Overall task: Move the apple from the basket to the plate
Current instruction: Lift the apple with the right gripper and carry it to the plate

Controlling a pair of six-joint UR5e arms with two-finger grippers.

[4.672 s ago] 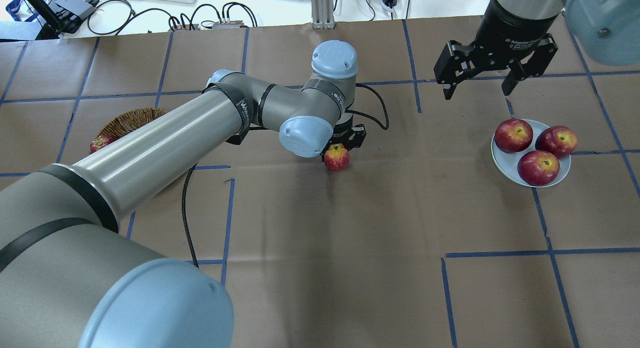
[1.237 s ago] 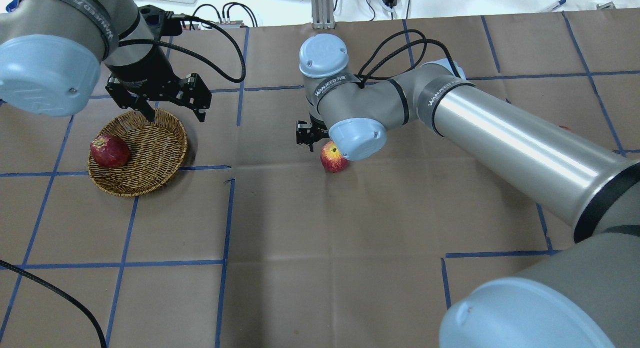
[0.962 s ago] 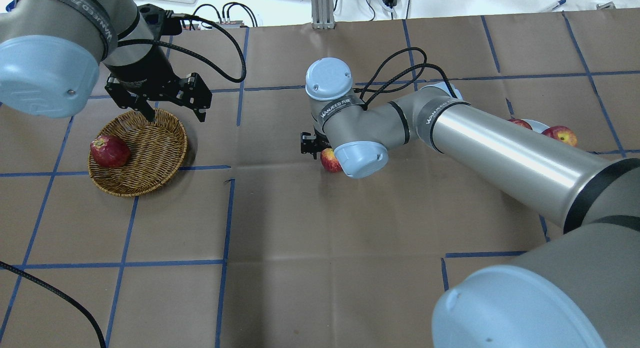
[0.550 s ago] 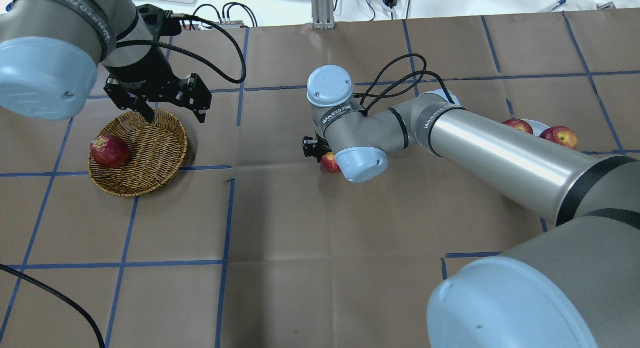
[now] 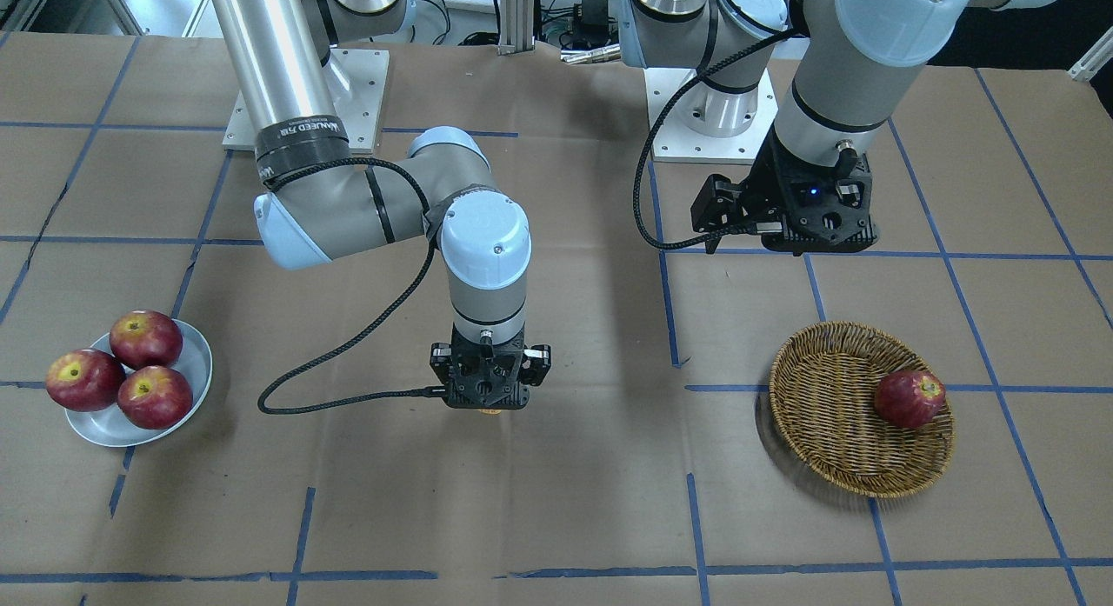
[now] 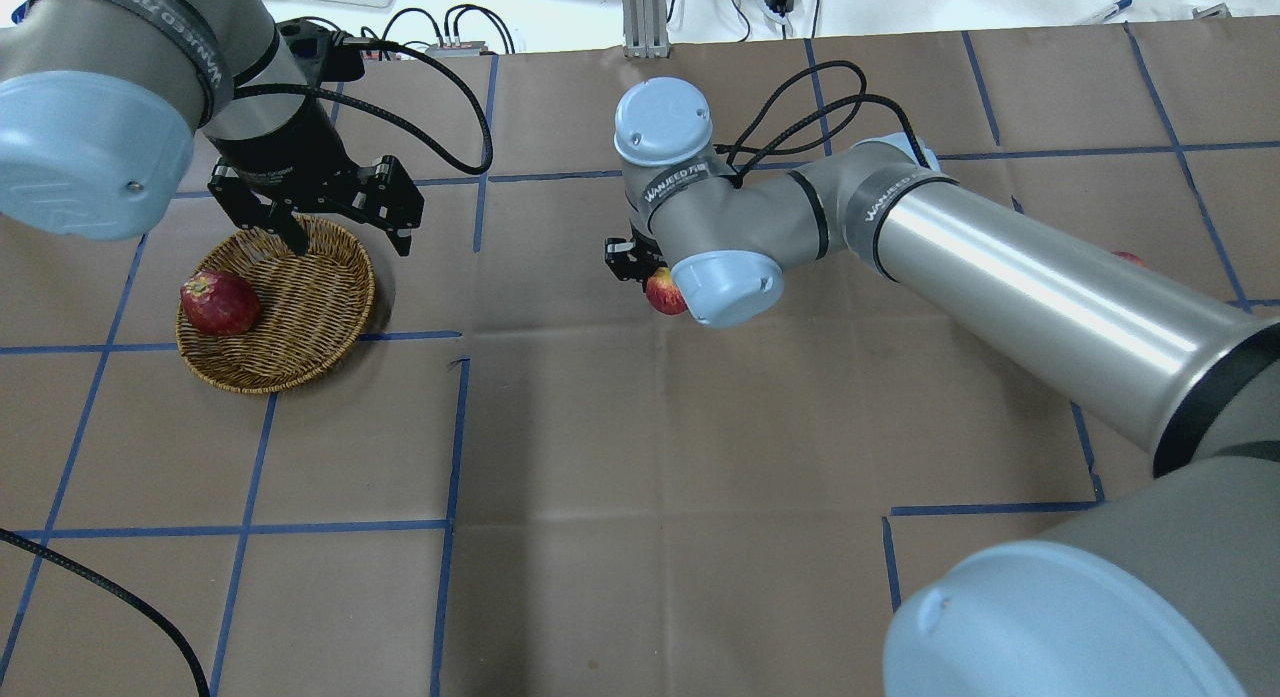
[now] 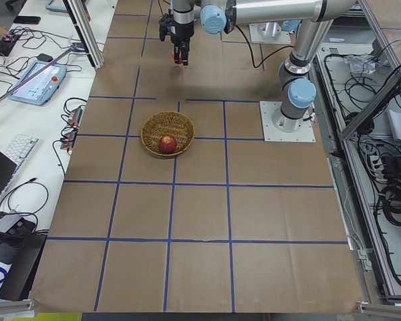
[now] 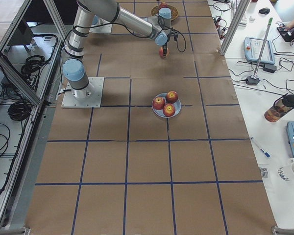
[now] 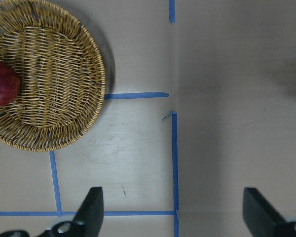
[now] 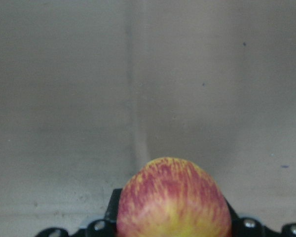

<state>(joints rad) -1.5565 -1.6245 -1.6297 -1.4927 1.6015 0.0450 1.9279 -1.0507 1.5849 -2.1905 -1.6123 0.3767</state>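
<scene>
Right gripper (image 5: 489,396) rides higher than half a second ago, the apple (image 10: 173,197) pinched in it, off the table (image 6: 640,477).
Overhead we see only a sliver of apple behind the right arm (image 6: 1000,277), which also hides the plate (image 5: 198,369). Plate carries three dark red apples (image 5: 146,338); basket (image 6: 300,322) holds one red fruit (image 6: 218,302), left gripper (image 6: 350,239) spread wide nearby.

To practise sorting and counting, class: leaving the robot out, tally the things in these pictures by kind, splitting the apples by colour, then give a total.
Dark red apples: 4
Streaked orange-yellow apple: 1
Wicker basket: 1
Plate: 1
Total: 7
</scene>
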